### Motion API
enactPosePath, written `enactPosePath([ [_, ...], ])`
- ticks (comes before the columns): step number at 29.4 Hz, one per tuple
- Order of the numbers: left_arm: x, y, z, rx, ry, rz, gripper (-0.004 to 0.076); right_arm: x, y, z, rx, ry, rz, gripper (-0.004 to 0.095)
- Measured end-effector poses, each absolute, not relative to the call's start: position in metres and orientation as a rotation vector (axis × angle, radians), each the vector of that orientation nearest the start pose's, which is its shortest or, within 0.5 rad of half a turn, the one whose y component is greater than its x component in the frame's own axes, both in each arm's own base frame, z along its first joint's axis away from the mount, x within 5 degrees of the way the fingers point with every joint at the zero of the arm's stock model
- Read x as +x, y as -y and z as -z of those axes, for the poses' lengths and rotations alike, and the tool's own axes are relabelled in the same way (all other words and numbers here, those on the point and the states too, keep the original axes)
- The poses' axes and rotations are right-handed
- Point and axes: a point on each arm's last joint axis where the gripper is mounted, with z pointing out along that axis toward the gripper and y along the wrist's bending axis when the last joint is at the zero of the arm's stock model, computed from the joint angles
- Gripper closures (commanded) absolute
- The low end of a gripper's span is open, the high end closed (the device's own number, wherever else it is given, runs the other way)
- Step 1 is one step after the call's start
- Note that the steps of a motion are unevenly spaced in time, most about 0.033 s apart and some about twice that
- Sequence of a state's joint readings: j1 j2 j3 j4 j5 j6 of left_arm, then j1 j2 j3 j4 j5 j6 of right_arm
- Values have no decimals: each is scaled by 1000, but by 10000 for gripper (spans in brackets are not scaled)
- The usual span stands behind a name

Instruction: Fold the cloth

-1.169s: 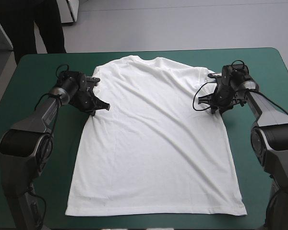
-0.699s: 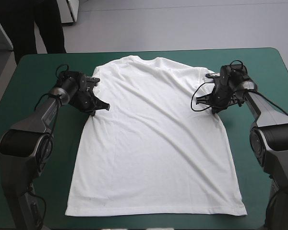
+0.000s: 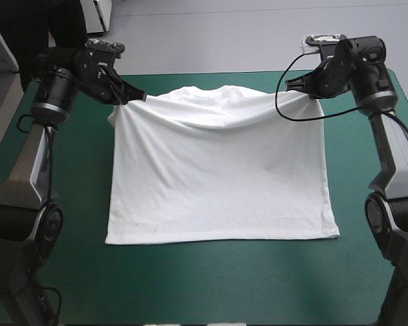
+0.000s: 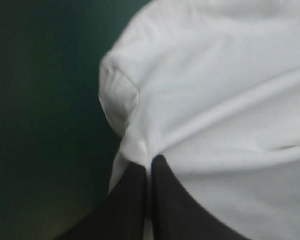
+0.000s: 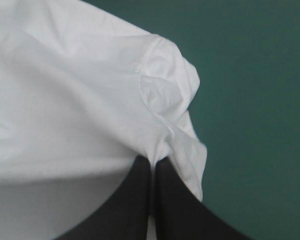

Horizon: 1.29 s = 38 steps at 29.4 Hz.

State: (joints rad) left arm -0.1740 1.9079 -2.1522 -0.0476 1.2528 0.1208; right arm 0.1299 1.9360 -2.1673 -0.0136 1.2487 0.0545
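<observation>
Left wrist view: my left end effector (image 4: 151,161) is pinched nearly closed on a thin gather of the T-shirt (image 4: 225,95), with a sleeve (image 4: 119,92) bunched just beside its fingertips. The right end effector (image 5: 152,162) has the same all-but-closed pinch on the opposite shoulder. Outward from both, the high view shows a fold across the shirt's chest hung between them, raised off the teal-green desk (image 3: 211,285) and sagging in the middle. The hem end lies flat below them, back toward the arms' bases. My worry is the grip. Each bite looks small and close to the cloth's edge, so drag from the part resting on the desk could pull one side free. If the two arms travel unevenly, I judge the fold would land skewed, and the slack middle could crease under itself.
</observation>
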Motion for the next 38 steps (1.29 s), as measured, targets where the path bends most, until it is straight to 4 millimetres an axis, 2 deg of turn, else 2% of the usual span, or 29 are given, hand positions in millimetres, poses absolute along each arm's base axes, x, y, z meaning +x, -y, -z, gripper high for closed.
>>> enactPosePath([
  [1,405,75,-424,361,-2410,85,746,412,-53,-410,-93,-2473,-60,925],
  [7,389,73,-475,341,-2233,94,746,381,-48,-451,-88,-2370,-69,925],
  [12,365,69,-515,325,-2093,97,746,347,-44,-490,-83,-2258,-79,925],
  [20,317,61,-560,309,-1955,97,746,297,-40,-546,-81,-2073,-122,925],
  [25,297,57,-575,303,-1907,96,746,281,-38,-562,-80,-2013,-131,925],
  [29,302,58,-572,303,-1917,93,746,285,-38,-560,-80,-2019,-131,925],
  [31,312,59,-566,301,-1930,83,746,295,-40,-556,-83,-2017,-127,925],
  [38,368,66,-545,271,-1819,55,746,357,-46,-529,-84,-1952,-102,924],
])
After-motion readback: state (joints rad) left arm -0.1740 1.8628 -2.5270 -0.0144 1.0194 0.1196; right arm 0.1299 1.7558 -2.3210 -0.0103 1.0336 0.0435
